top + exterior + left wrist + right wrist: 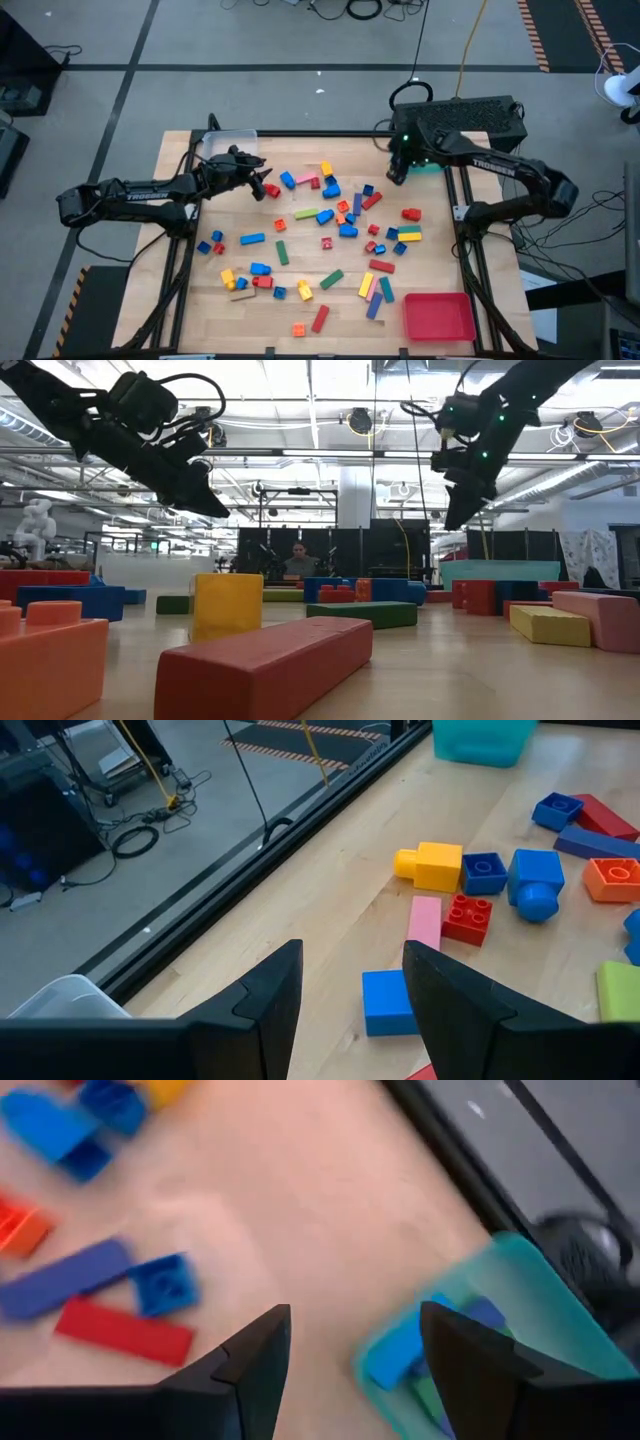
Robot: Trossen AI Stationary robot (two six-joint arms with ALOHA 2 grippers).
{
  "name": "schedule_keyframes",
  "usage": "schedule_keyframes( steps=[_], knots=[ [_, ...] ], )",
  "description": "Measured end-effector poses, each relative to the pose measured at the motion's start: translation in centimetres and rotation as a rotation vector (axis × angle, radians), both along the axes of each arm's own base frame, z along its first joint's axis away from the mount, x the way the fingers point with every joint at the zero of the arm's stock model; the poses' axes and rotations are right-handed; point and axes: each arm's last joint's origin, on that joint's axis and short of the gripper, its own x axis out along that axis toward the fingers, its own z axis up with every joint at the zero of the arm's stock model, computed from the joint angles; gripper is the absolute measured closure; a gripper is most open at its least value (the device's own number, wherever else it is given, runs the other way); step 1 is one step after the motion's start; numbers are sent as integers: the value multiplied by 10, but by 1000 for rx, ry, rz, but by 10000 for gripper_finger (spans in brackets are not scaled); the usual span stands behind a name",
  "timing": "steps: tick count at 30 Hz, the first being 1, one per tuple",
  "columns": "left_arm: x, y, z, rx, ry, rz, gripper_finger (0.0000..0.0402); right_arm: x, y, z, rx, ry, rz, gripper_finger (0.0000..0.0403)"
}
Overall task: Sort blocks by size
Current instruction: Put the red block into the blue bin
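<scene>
High view: right gripper (396, 176), released and empty, hangs by the teal tray (430, 166), blocks (340, 215) probably nearest toward table centre.

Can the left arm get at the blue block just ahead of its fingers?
Probably yes: the left gripper is open and empty, the blue block lies just beyond it, and only the pink block touches its far edge.

The left gripper (268, 188) holds nothing; something red shows at its tip. The teal tray (432, 166) at the far right is mostly hidden beneath the right arm, and the bricks inside it (400, 1355) are blurred.
</scene>
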Motion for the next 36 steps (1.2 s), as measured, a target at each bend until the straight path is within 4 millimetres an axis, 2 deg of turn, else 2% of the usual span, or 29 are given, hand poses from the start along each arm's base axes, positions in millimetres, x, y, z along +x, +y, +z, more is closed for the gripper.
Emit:
schedule_keyframes(
  steps=[8, 15, 19, 27, 32, 36],
  knots=[
    [0, 0, 0, 1, -1, 0, 224, 30, 30, -18, 41, 77, 325, 195],
    [0, 0, 1, 5, -10, 0, 224, 52, 48, -51, 89, 209, 478, 195],
    [0, 0, 1, 5, -11, 0, 224, 61, 53, -71, 115, 278, 514, 195],
    [1, 0, 2, 8, -17, 0, 224, 72, 50, -97, 111, 329, 522, 195],
    [1, 0, 2, 9, -16, -1, 224, 75, 49, -109, 139, 369, 542, 195],
    [1, 0, 1, 8, -14, -1, 224, 75, 51, -110, 163, 365, 498, 209]
  ],
)
